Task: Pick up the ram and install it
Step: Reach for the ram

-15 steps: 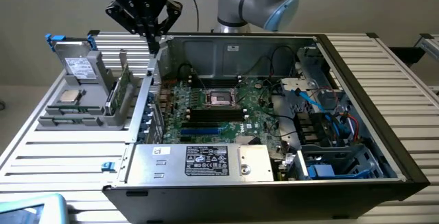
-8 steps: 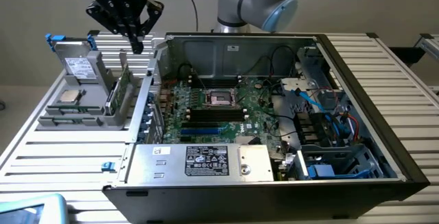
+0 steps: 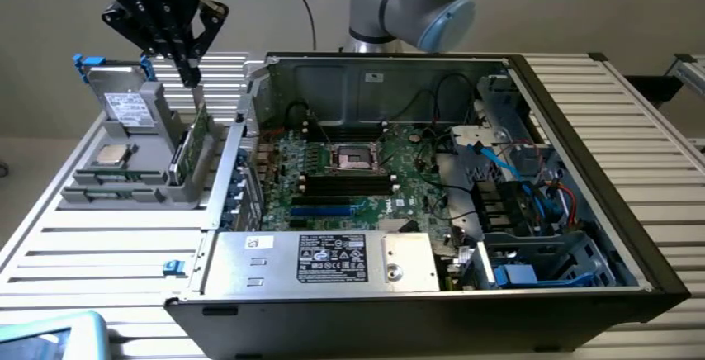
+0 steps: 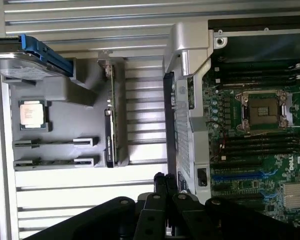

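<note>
Over on the exterior view's left, the black gripper hangs with fingers pressed together, gripping nothing, right above the long thin green expansion card standing on edge in the grey plastic holder.

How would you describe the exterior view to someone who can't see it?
A robot's shut, empty gripper hangs over a grey parts holder holding a silver drive and a green card, beside an open computer case with its motherboard exposed.
</note>
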Motion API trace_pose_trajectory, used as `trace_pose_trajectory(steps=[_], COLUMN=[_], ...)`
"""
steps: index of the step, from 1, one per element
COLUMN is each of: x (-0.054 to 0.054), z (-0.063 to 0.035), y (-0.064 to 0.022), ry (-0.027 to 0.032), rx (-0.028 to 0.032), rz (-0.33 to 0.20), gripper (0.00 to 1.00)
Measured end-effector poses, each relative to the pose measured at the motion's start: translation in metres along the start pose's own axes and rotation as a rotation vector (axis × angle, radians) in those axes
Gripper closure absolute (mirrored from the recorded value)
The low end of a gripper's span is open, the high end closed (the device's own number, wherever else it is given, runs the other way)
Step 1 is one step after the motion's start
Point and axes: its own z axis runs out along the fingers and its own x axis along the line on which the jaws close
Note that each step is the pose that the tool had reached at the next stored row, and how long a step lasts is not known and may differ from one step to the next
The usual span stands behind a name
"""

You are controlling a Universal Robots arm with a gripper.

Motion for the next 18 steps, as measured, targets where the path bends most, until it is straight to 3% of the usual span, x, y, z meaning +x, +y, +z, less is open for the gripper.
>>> trace_pose_trajectory(steps=[18], x=[0.074], z=[-0.0016], y=[-0.0052], ry=[0.0], rx=[-0.0002], rz=[0.0], gripper=[0.89])
